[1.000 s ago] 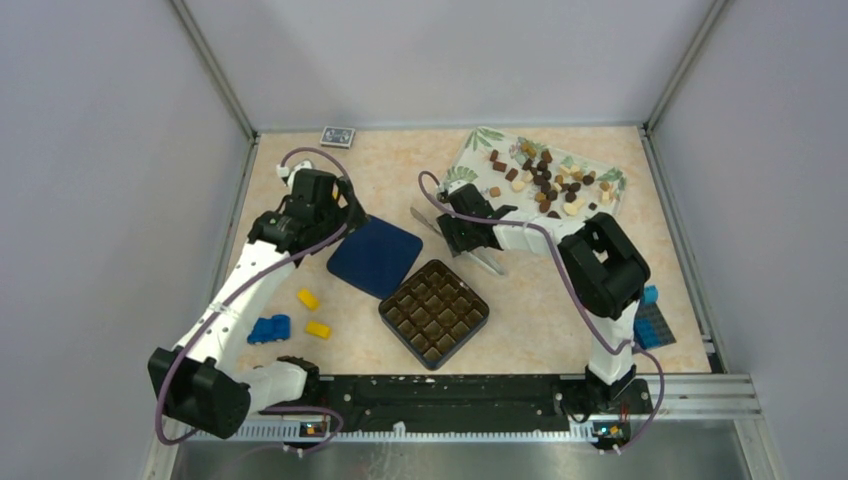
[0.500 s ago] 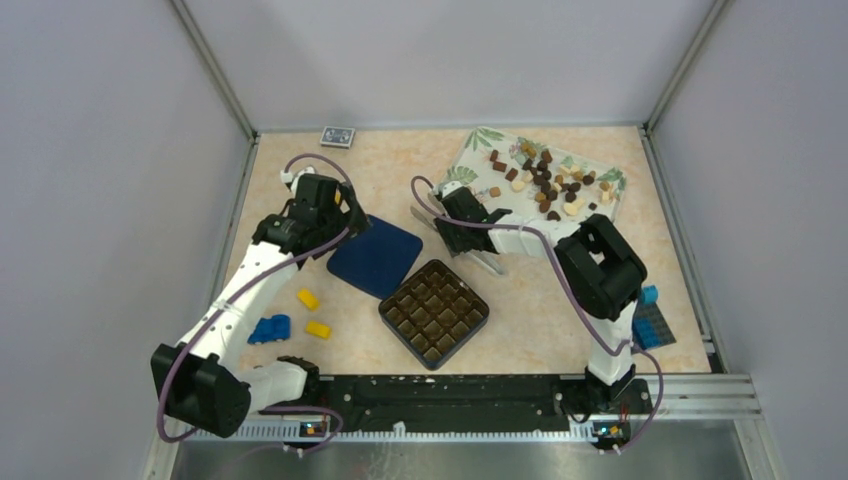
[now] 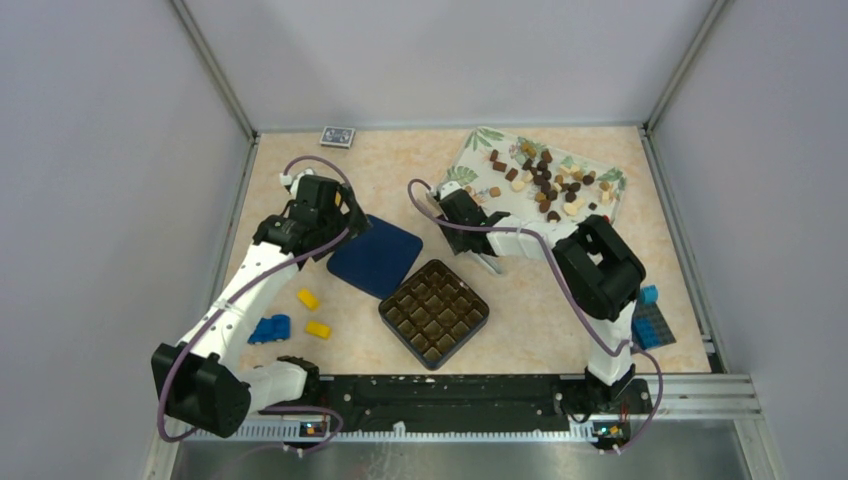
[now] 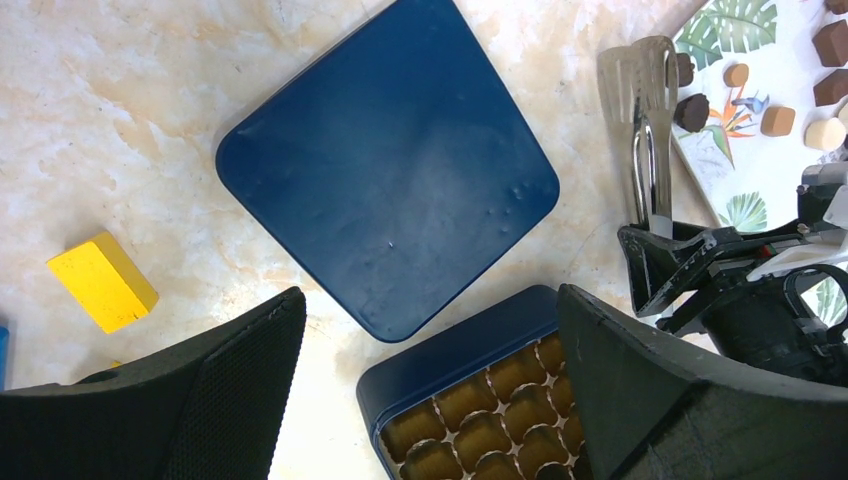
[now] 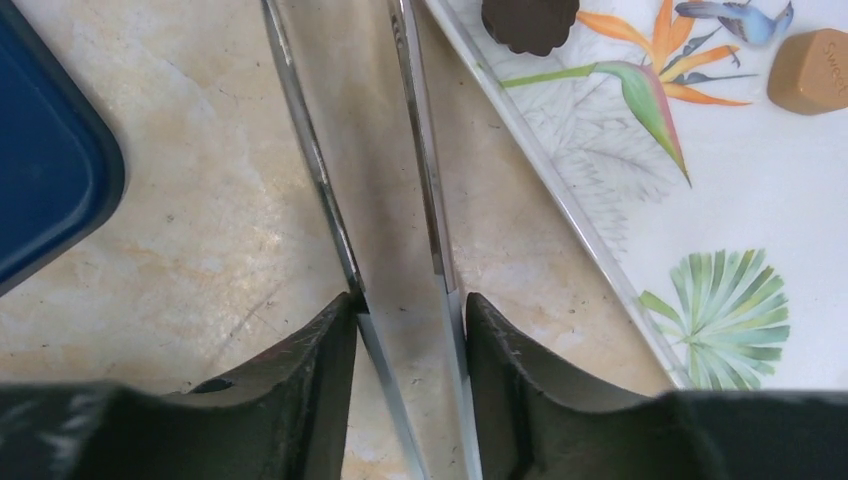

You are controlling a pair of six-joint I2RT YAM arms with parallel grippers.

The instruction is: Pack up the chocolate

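Right pincer [image 5: 405,325]: pressed in on both arms of thin steel tongs [image 5: 425,150], one pad on each outer side, nothing else pinched. Tongs' long axis straight ahead of the pincer, low over the marbled beige tabletop [image 5: 200,200], running alongside the edge of the white rectangular tray with tropical leaf print [image 5: 750,200]. Nearest target: dark round fluted chocolate [image 5: 530,20], on the tray just beside the tong arms, off to the tray side rather than between them. Likely needs a small swing of the tips toward the tray before any squeeze. Heap of small brown and cream chocolates [image 3: 545,180] further along the same tray, well beyond the tips. Right arm plainly the nearer one.

Destination behind the pincer, toward the bases: dark blue square box with brown gridded insert [image 3: 434,312], cells looking unfilled. Dark blue square lid [image 3: 376,257] flat beside it.

Left pincer [image 4: 430,300]: spread wide, holding nothing, above lid and box corner, well apart from the chocolates.
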